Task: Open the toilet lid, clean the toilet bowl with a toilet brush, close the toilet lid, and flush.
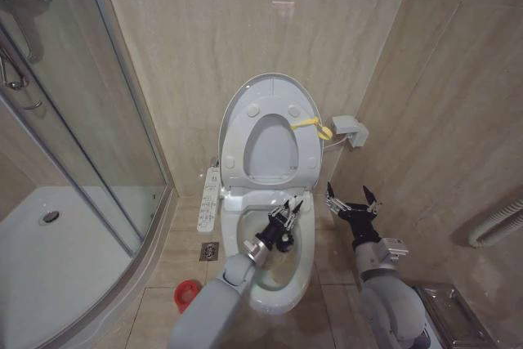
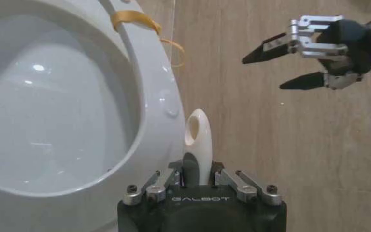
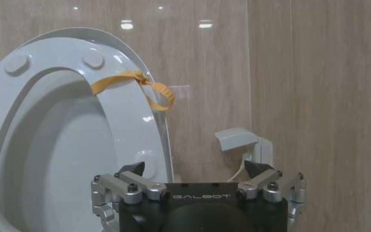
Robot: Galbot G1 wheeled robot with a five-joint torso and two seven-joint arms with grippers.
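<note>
- Over the toilet bowl [image 1: 278,279], the left hand [image 1: 286,212] is pinched shut on the white handle of the toilet brush [image 2: 197,145]; its dark bristle end shows just below the hand, and from the head the stick is hard to pick out.
- Behind that hand, one toilet lid [image 1: 270,96] stands raised against the wall with the one seat [image 1: 242,132] up in front of it; four round bumpers show on the seat's face.
- One yellow strap [image 3: 137,84] is looped around the seat's edge, up and beyond the right hand [image 1: 351,200].
- Beside the bowl, the right hand hangs spread and holding nothing.
- Below the left arm, a red cup [image 1: 187,293] on the floor is partly cut off by the arm.
</note>
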